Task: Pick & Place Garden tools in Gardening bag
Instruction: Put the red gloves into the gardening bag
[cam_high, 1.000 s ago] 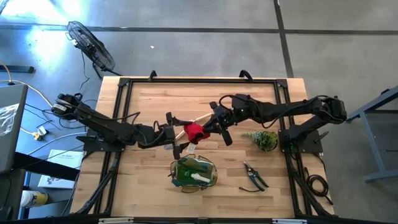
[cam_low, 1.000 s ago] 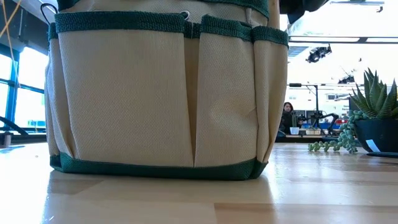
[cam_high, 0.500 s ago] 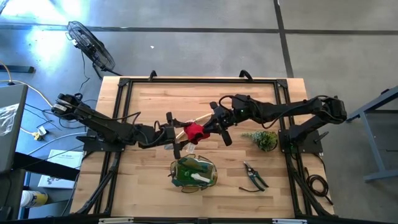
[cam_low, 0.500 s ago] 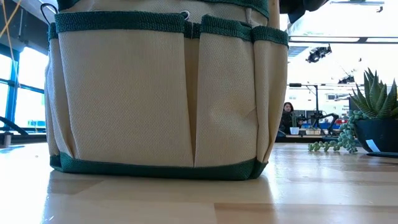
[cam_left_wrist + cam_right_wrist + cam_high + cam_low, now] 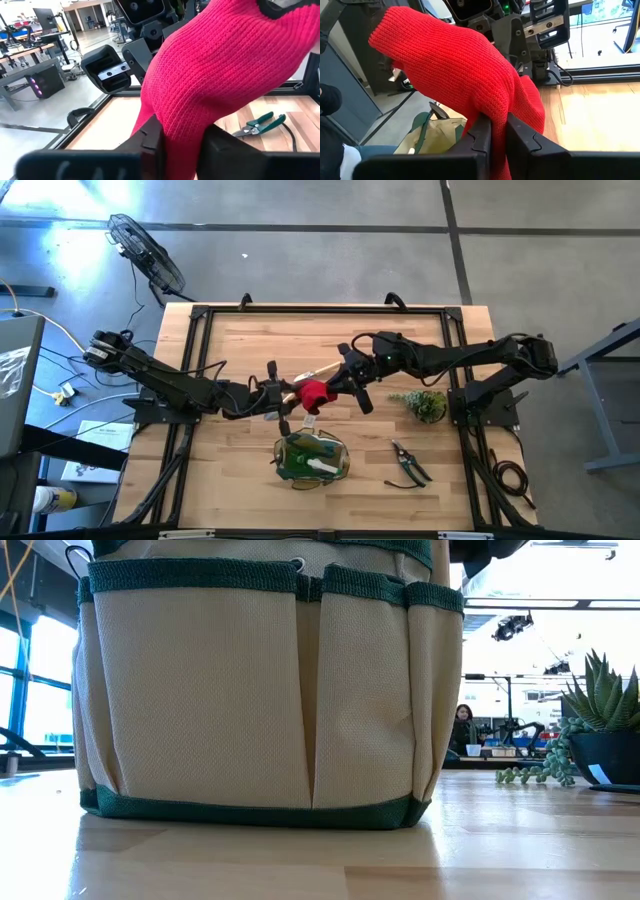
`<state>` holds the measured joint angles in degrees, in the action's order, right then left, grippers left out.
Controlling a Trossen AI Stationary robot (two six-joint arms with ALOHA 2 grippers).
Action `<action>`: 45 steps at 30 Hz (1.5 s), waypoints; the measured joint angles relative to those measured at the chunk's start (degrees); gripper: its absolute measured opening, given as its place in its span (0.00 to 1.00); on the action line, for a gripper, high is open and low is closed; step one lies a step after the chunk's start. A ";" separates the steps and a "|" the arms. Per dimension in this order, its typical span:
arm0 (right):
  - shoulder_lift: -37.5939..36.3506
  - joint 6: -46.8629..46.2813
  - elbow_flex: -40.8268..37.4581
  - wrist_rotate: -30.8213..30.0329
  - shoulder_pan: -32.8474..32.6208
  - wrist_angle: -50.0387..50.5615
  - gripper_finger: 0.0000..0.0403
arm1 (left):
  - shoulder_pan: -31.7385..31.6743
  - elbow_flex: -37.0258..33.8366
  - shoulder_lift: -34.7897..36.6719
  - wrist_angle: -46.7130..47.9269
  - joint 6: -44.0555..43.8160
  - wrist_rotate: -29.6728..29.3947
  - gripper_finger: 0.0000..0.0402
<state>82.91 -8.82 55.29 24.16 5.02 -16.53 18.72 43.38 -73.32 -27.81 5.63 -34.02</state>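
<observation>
The red knit glove (image 5: 312,392) hangs above the desk's (image 5: 240,470) middle, pinched between the left claw (image 5: 287,394) and the right claw (image 5: 335,385), both clenched on its fabric. It looks soft, light and floppy, so a pinch on a bunched fold should hold best. The gardening bag (image 5: 311,458) stands near the desk's front edge.

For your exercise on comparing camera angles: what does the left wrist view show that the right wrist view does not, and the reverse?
Only the left wrist view shows the pruning shears lying on the table, with the left tool pinching the fabric. Only the right wrist view shows the gardening bag below, with the right tool shut on the fabric. Both share the red knitted glove, held by both tools between the arms.
</observation>
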 joint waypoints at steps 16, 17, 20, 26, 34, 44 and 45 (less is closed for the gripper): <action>0.00 1.76 0.00 -1.88 -0.04 0.10 0.16 | 0.00 -0.02 0.00 0.98 0.02 -0.38 0.11; 0.00 2.20 0.00 -2.19 -0.04 0.09 0.16 | 0.00 -0.02 0.00 0.99 0.02 -0.39 0.11; 0.00 2.82 0.00 -3.43 -0.04 0.11 0.20 | 0.00 -0.04 0.00 1.27 0.00 -0.45 0.11; 0.00 2.84 -0.01 -3.72 -0.04 0.11 0.31 | 0.02 -0.04 0.00 2.29 -0.26 -0.18 0.12; -0.59 3.22 -0.04 -3.58 -0.13 -0.32 0.42 | 0.02 -0.04 0.00 2.27 -0.26 0.22 0.12; -3.31 4.35 -0.04 -2.75 -0.17 -0.16 0.43 | 0.04 -0.04 0.00 2.67 -1.27 0.22 0.12; -3.59 4.35 -0.04 -2.73 -0.17 -0.21 0.43 | 0.04 -0.04 0.00 2.75 -1.29 0.20 0.12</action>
<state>79.33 -4.47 55.24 21.43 4.84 -16.75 18.76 43.33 -73.32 -25.06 4.34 -33.82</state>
